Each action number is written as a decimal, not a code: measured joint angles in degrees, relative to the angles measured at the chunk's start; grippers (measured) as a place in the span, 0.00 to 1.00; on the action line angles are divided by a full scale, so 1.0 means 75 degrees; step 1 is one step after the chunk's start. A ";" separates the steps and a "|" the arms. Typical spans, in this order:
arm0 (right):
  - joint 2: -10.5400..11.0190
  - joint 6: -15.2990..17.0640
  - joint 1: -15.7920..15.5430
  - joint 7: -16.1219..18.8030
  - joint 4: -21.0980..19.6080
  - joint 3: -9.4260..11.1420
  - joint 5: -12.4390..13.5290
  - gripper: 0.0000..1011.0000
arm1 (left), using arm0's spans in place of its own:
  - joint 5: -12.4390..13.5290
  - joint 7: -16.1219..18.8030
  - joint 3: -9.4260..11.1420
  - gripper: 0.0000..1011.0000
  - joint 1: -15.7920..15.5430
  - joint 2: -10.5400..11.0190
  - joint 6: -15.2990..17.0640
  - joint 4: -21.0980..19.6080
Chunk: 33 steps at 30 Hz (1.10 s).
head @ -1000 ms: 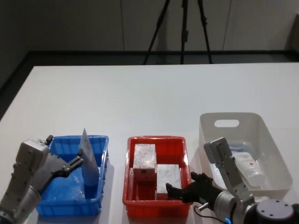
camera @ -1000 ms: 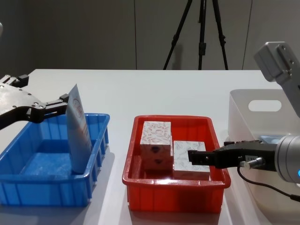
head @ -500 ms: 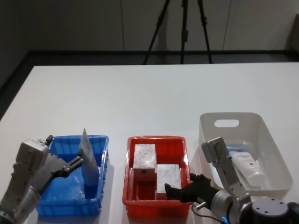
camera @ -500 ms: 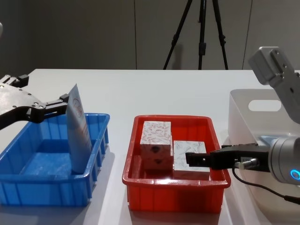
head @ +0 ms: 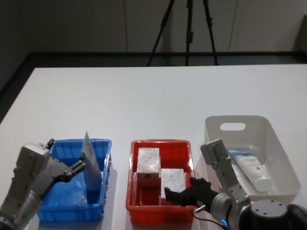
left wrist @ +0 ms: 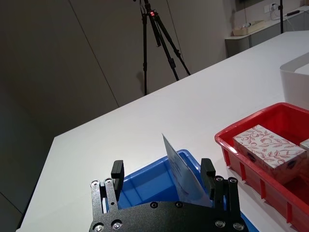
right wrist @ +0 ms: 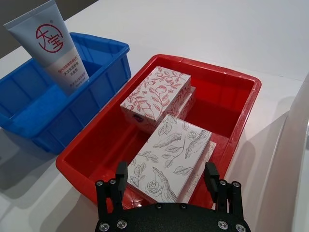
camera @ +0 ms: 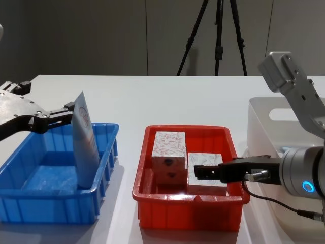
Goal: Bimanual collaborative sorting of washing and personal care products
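Head, left gripper (head: 79, 167): you have it at the blue bin (head: 103, 143), fingers spread, tips just beside the standing tube (head: 90, 168)
Head, standing tube: near the bin's right wall, slightly tilted; seen edge-on, so you cannot read its print here
Head, right gripper (head: 173, 194): low over the near rim of the red bin (head: 160, 142), at the grey-leaf box (head: 172, 178), whose near end it hides
Head, lying tube (head: 250, 168): flat in the white bin (head: 237, 119), cap at the near end; red circle shows, wording too small to read
Left wrist, fingers: wide apart, standing tube between them, nearer one finger; you cannot tell if it touches; tube's foot is hidden behind the gripper body
Right wrist, writing: standing tube bears a red ring holding two Chinese characters; red lines beneath are too fine to read
Right wrist, boxes: red-leaf box (right wrist: 157, 92) and grey-leaf box side by side in the red bin, each seemingly resting on another box
Right wrist, fingers: released, parted about as wide as the grey-leaf box
Chest, right gripper: fingertip level with the grey-leaf box's top; contact unclear
Chest, tripod (camera: 218, 35): behind the table (camera: 152, 96), head cut off
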 joint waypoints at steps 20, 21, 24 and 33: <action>-0.0367 0.0298 0.0126 -0.0281 0.0239 0.0128 -0.0175 0.99 | 0.0001 0.0000 0.0000 0.99 0.0000 0.0000 0.0000 0.0000; -0.0382 0.0311 0.0130 -0.0286 0.0248 0.0136 -0.0180 0.99 | 0.0000 0.0000 0.0000 0.99 0.0000 0.0000 0.0000 0.0000; -0.0447 0.0354 0.0158 -0.0297 0.0310 0.0159 -0.0211 0.99 | 0.0000 0.0000 0.0000 0.99 0.0000 0.0000 0.0000 0.0000; -0.0605 0.0437 0.0262 -0.0283 0.0489 0.0208 -0.0241 0.99 | 0.0001 0.0000 0.0000 0.99 0.0000 0.0000 0.0000 0.0000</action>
